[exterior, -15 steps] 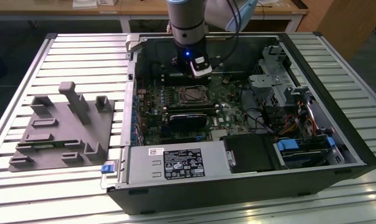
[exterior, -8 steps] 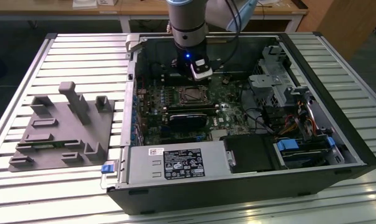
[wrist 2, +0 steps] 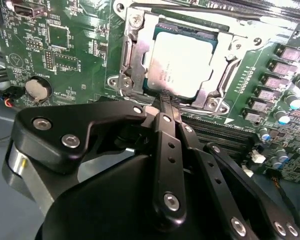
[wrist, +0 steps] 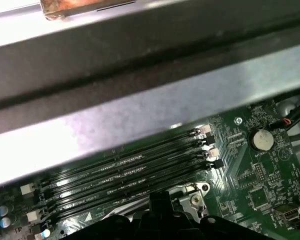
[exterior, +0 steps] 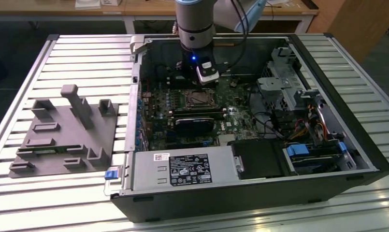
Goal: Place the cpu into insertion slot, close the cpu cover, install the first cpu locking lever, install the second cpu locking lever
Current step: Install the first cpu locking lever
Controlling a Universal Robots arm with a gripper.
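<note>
In the second wrist view we see the gripper (wrist 2: 166, 102) clenched, its fingertips pressed together with nothing held, poised at the near edge of the insertion slot (wrist 2: 131, 60). Just beyond, the cpu (wrist 2: 182, 62) lies seated flat in that slot, with the cpu cover (wrist 2: 225, 70) framing it. In the exterior view the arm (exterior: 195, 29) reaches down into the open computer case (exterior: 349, 140) on the slatted bench (exterior: 84, 53).

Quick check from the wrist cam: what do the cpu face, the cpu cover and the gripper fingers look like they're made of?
The cpu: pale, matte metal face, probably plated.
The cpu cover: thin bright sheet metal, likely steel, shiny at its stamped edges.
The gripper fingers: black, smooth, with silver screws; coated metal or plastic, can't tell.
</note>
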